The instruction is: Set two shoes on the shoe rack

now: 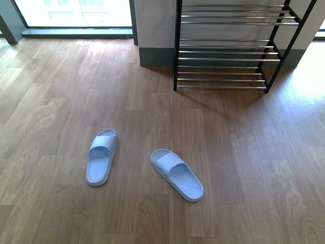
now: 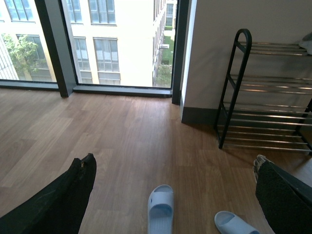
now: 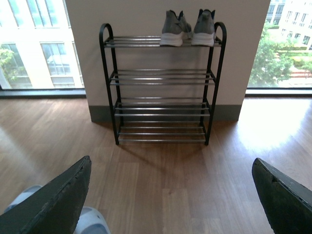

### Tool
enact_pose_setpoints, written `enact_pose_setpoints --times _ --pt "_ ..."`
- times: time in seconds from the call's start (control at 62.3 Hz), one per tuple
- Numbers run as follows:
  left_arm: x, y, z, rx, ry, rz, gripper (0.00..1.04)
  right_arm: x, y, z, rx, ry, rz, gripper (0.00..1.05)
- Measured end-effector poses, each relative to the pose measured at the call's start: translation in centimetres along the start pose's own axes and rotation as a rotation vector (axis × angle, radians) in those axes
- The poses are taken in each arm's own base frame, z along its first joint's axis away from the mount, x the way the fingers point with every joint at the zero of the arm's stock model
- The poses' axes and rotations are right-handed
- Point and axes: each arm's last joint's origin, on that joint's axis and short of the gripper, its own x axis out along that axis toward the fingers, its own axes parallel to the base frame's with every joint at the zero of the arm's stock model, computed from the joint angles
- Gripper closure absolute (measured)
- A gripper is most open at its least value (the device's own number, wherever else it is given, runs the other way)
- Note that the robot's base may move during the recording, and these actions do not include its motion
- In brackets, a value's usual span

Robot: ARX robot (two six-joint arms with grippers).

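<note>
Two pale blue slides lie on the wooden floor in the front view, one (image 1: 102, 156) to the left and one (image 1: 176, 174) angled to its right. The shoe rack (image 1: 228, 48) stands against the wall at the back right. In the right wrist view a pair of grey sneakers (image 3: 187, 27) sits on the rack's (image 3: 161, 73) top tier. My left gripper (image 2: 175, 160) hangs open above the floor, with one slide (image 2: 160, 209) just below the gap. My right gripper (image 3: 171, 162) is open facing the rack, nothing between its fingers. Neither arm shows in the front view.
Tall windows (image 2: 117, 44) run along the back wall left of the rack, with a white wall section and grey skirting (image 1: 155, 56) between. The rack's lower tiers (image 3: 161, 105) hold nothing. Bare wooden floor (image 1: 244, 152) lies between slides and rack.
</note>
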Motion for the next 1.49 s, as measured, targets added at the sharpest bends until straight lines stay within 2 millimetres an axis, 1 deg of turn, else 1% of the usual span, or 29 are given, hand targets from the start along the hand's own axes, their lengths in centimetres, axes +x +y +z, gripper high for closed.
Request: enact_pose_setpoints --times 1.493 --pt "0.00 0.00 0.00 0.000 0.000 0.000 0.09 0.00 0.00 0.00 0.000 0.000 0.000 0.09"
